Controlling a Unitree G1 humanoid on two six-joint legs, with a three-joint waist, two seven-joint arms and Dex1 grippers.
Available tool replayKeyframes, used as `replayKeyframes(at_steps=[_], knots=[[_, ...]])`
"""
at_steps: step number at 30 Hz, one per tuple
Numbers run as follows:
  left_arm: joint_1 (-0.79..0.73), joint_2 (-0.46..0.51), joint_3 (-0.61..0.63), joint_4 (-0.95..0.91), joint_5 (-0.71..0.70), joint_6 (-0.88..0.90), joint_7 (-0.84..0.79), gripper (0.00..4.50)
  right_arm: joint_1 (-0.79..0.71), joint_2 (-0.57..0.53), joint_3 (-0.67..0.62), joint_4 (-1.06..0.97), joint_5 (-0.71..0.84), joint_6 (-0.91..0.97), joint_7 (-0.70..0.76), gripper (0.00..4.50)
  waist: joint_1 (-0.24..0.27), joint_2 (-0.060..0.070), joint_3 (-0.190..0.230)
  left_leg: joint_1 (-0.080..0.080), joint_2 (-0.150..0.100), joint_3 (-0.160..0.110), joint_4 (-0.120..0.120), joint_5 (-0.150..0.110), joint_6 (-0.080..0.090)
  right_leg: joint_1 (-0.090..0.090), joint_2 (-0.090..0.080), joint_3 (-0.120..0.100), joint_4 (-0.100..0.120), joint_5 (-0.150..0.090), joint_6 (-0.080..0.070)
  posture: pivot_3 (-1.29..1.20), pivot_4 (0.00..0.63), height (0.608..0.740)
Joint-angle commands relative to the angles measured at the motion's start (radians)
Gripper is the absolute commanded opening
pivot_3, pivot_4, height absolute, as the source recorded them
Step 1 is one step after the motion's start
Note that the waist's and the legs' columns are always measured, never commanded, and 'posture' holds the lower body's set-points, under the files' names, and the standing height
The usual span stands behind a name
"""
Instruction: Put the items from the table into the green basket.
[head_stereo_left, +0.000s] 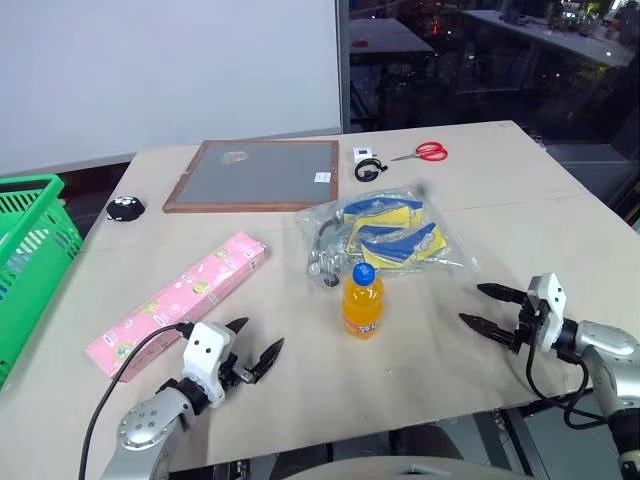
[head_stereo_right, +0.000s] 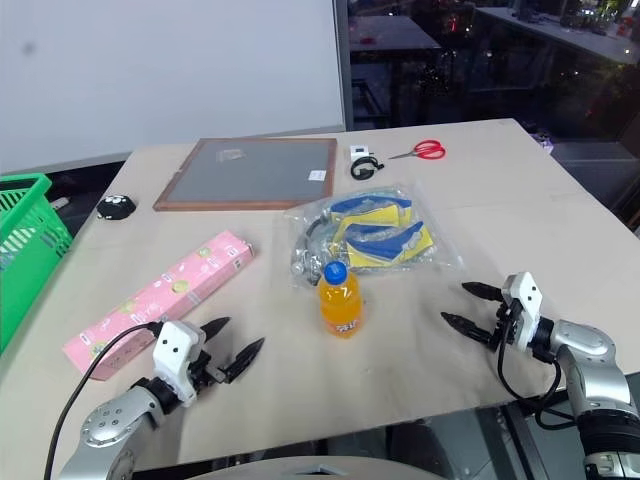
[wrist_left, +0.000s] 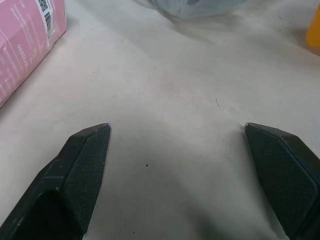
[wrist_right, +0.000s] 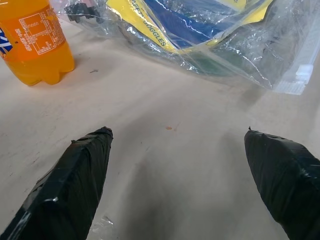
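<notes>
So far nothing is held, both the left tool (head_stereo_left: 255, 350) and right tool (head_stereo_left: 487, 308) spread open; the orange drink bottle (head_stereo_left: 362, 302) likely needs grasping next for the green basket (head_stereo_left: 30, 250).

The green basket (head_stereo_left: 30, 250) was cut off by the left edge in both eye views, so its far side and floor stayed out of sight. The surface (head_stereo_left: 520, 230) ran past the right edge. In the left wrist view the pink box (wrist_left: 27, 45) showed just 1 corner with print too small to read, and the orange bottle (wrist_left: 314, 30) was a sliver at the edge. The right wrist view cropped the bottle's top and the plastic bag (wrist_right: 210, 40). The small black object (head_stereo_left: 126, 207) near the basket was possibly a toy; too small to tell.
</notes>
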Motion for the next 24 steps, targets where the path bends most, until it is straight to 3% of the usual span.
replayKeyframes(at_steps=[1, 18, 24], knots=[[0.002, -0.009, 0.003, -0.039, 0.002, -0.020, 0.011, 4.41, -0.016, -0.023, -0.028, -0.030, 0.018, -0.011, 0.015, 4.50, 0.000, 0.000, 0.000, 0.000, 0.000, 0.000, 0.000, 0.000, 0.000, 0.000, 0.000, 0.000, 0.000, 0.000, 0.000, 0.02, 0.000, 0.740], [0.006, -0.040, -0.001, -0.048, 0.001, 0.004, 0.043, 4.41, -0.048, -0.024, -0.037, -0.055, 0.043, 0.086, -0.025, 4.50, 0.016, 0.000, 0.000, 0.001, 0.000, 0.001, 0.000, 0.000, 0.000, 0.001, 0.000, 0.000, 0.000, 0.000, 0.000, 0.03, 0.007, 0.740], [-0.011, -0.027, 0.014, -0.065, -0.088, 0.076, -0.009, 4.47, -0.030, -0.041, -0.024, -0.094, 0.031, 0.115, -0.048, 4.50, 0.015, 0.000, 0.000, 0.001, 0.000, 0.001, 0.000, 0.000, 0.000, 0.001, 0.000, 0.000, 0.000, 0.000, 0.000, 0.01, 0.008, 0.740]])
